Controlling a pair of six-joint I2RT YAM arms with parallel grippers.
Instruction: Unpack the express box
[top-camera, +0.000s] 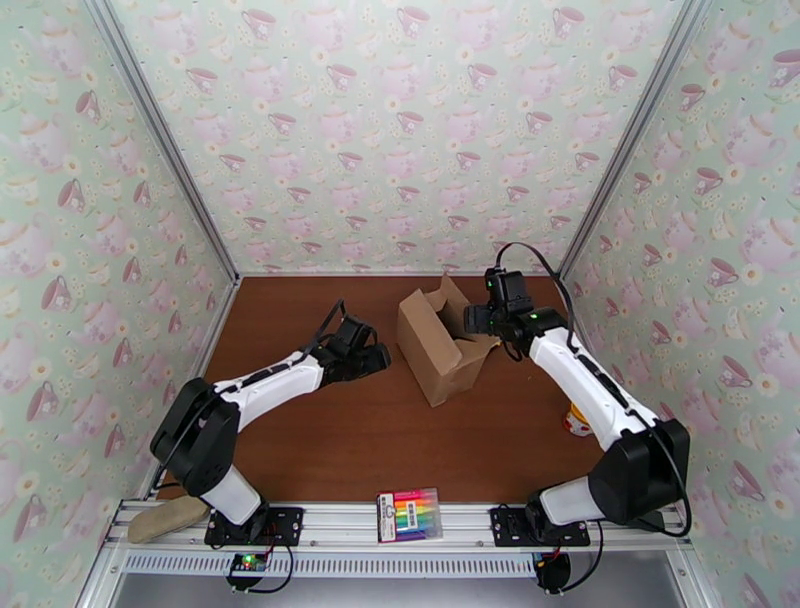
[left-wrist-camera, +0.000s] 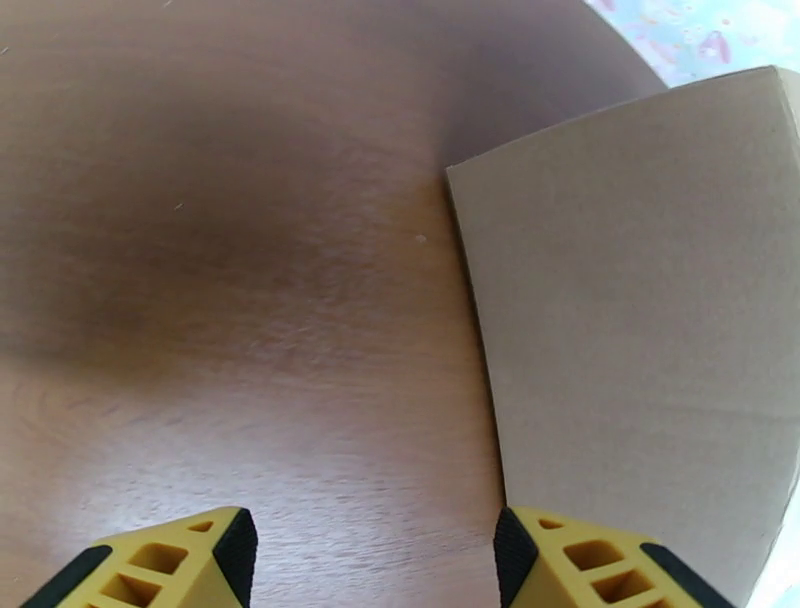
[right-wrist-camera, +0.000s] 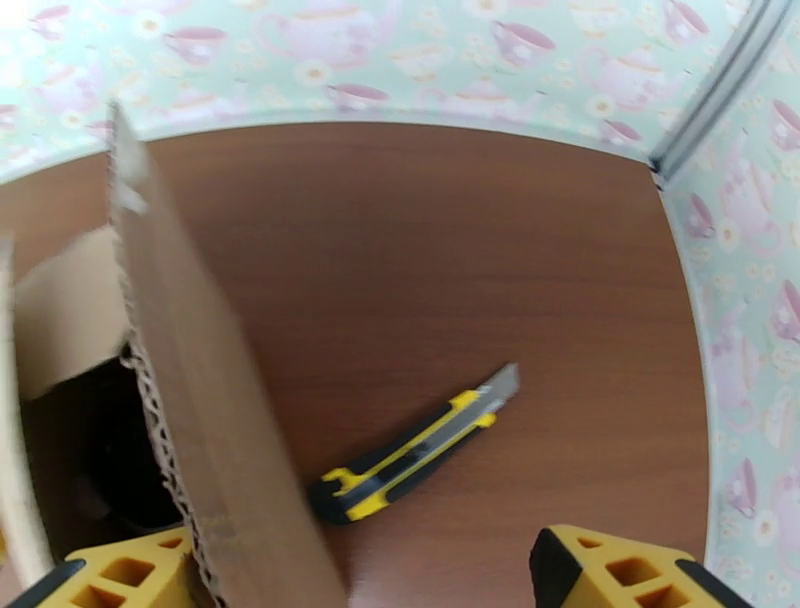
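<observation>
Tabletop (top-camera: 330, 440) lies open at 6 o'clock of the box (top-camera: 440, 350), mid-table, flaps up. At its 9 o'clock the left gripper (top-camera: 380, 358) hovers spread; the right gripper (top-camera: 478, 322), spread, straddles the 3 o'clock flap (right-wrist-camera: 200, 400).

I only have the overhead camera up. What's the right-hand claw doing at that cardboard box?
Observer: The wrist camera shows the right gripper open, its fingers astride a raised flap of the express box.
Operator: Is anything lying on the table near it?
Observer: Yes, a yellow-and-black utility knife, just beyond the fingers, with its blade showing.
Operator: And the left claw?
Observer: The left gripper is open over bare table, with the box's plain side close beside it.
</observation>
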